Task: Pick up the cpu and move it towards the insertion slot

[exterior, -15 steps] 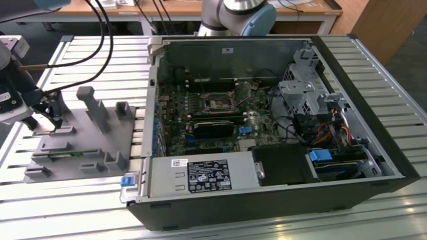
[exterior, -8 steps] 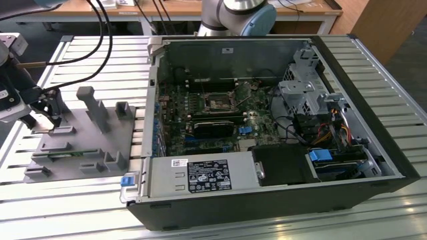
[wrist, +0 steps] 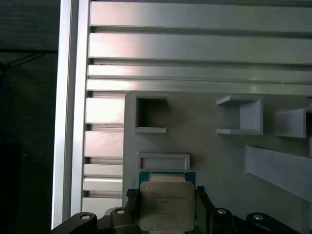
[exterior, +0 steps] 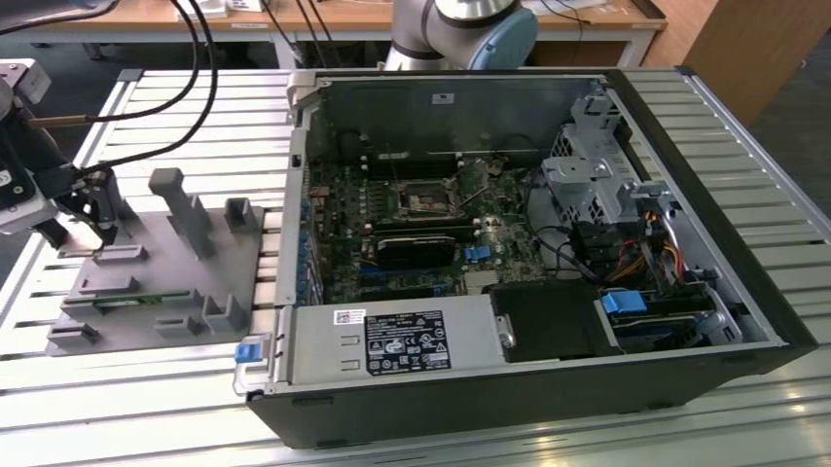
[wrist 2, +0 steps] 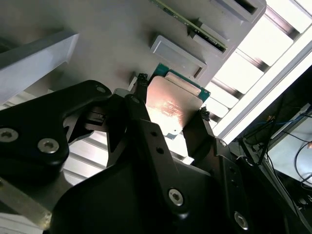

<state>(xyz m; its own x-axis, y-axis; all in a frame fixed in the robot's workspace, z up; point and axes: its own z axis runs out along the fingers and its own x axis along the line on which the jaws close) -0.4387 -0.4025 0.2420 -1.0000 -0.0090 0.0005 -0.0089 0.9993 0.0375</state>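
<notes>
Black-fingered hand [wrist 2: 172,97] grips the cpu [wrist: 166,204], a silvery square lid on a green board.

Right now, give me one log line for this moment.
hand: shut on cpu | place: over grey tray | slot: not reached

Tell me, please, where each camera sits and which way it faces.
Exterior view: off the arm, looking down on the open computer and grey tray; the wrist shows at the exterior view's left.
First wrist view: on the wrist, facing along the jaws at the chip and tray.
Second wrist view: on the wrist, beside the jaws, looking past them.
Both wrist views share the chip between the jaws.
</notes>
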